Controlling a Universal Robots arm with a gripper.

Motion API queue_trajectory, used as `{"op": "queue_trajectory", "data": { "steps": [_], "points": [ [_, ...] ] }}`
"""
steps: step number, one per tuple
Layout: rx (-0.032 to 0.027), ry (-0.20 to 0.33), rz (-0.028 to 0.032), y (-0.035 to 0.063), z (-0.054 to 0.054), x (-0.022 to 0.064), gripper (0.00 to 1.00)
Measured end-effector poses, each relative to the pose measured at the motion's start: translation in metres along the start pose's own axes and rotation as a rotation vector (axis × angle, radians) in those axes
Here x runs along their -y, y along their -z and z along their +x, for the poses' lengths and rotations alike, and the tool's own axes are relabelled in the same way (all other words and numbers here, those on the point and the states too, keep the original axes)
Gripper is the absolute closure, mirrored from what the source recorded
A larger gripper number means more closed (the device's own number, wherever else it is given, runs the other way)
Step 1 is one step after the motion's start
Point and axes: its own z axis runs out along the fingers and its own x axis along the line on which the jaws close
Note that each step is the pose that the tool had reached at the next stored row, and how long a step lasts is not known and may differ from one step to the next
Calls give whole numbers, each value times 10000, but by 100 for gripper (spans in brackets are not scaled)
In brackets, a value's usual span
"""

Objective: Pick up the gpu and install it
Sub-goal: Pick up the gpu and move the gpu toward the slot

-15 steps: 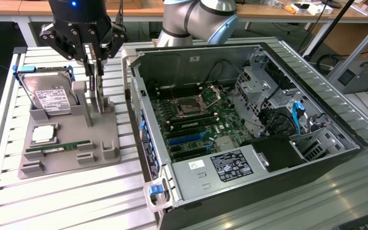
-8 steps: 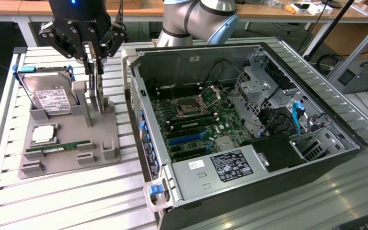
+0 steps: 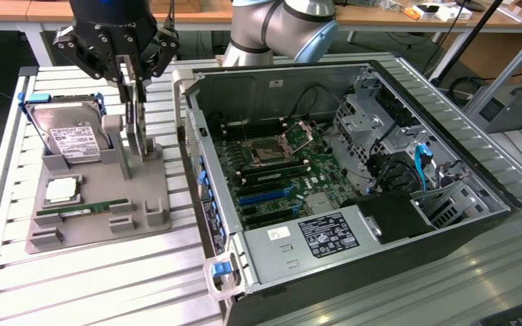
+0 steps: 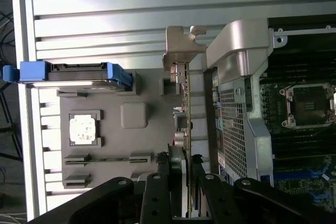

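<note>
GPU (image 3: 139,132) hangs in the gripper, lifted above the grey holder tray (image 3: 98,234). It is above the tray edge that faces the computer case (image 3: 478,204), toward the tray's far end. The gripper (image 3: 134,98) is directly above it, jaws narrow and closed on the card's upper edge, 1 on each face. The wrist view agrees: the card (image 4: 187,114) runs straight between the jaws. Its lower edge appears clear of the holder, so I judge the lift already made.

Risks noted:
1. The grip takes only a thin strip of the upper edge. A knock on the way could let the card pivot or slip in the jaws.
2. The bracket (image 4: 181,51) lies just beside the corner of the case wall (image 4: 231,77). Any sideways drift toward the case could snag it there.
3. The hard drive (image 3: 71,132) stands near the card on its other side, at the tray's far corner on the exterior view's left. The wide gripper body has little room on that side.
4. A card tilted in the grip would meet the motherboard (image 3: 279,170) off square. Forcing it could damage the connector edge or the blue slots (image 3: 263,197).

Appearance: a thin, flat, dark board. Seen edge-on, it carries small components along its length. A pale silvery bracket with a bent tab closes the end away from the gripper.
</note>
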Motion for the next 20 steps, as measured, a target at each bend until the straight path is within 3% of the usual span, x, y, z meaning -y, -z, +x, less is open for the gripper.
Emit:
{"op": "queue_trajectory", "data": {
  "steps": [20],
  "points": [
    [-4, -2, -66, 115, -3, -9, 73]
  ]
}}
